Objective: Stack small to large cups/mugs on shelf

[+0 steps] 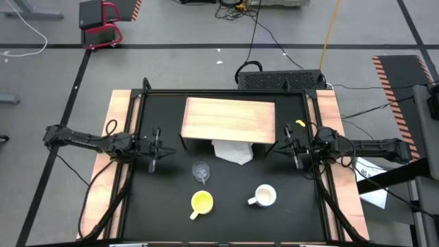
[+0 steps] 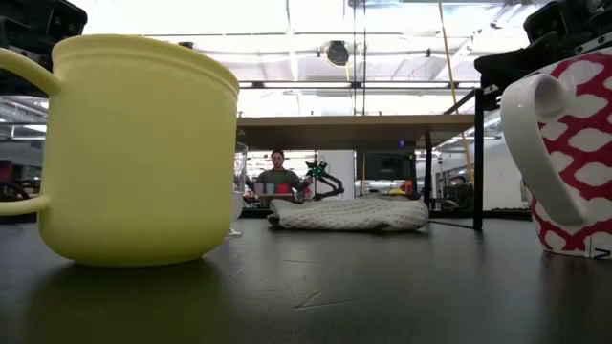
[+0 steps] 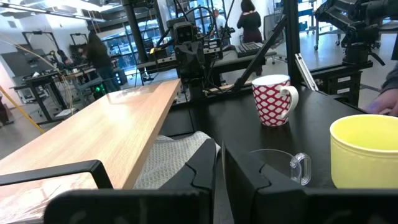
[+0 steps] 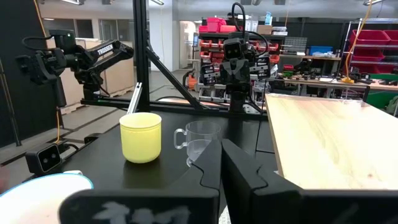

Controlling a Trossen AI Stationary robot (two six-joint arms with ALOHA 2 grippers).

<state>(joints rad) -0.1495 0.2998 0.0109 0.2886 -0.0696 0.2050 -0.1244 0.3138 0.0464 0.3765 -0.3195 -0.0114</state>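
Three cups stand on the black surface (image 1: 158,199), none yet on the shelf (image 1: 228,118): the glass cup (image 1: 200,171) nearest the shelf's front edge, the yellow mug (image 1: 202,202) just in front of it, and the white mug (image 1: 265,196) off toward the right arm's side. A white cloth (image 1: 232,151) lies under the shelf's front edge. The left gripper (image 1: 155,149) hangs at the left end of the shelf and the right gripper (image 1: 295,149) at the right end, each well apart from the cups; both have their fingers nearly together, only a thin slit between them in the wrist views, and neither holds anything.

No cup is lifted, so the step in hand looks like the first pick. Nesting small into large probably wants the biggest mug set on the shelf first; the two mugs look close in size, so I cannot say which is bigger. Whichever goes first, the gripper should open wide before descending and pinch the rim opposite the handle, keeping the mug upright. The yellow mug's handle points toward the table's front-left, the white mug's toward the yellow mug. The glass cup is light, thin-walled and likely slippery, so a gentle squeeze on its wall suits it, and the arm should pass clear of the cloth and the shelf frame on the way up
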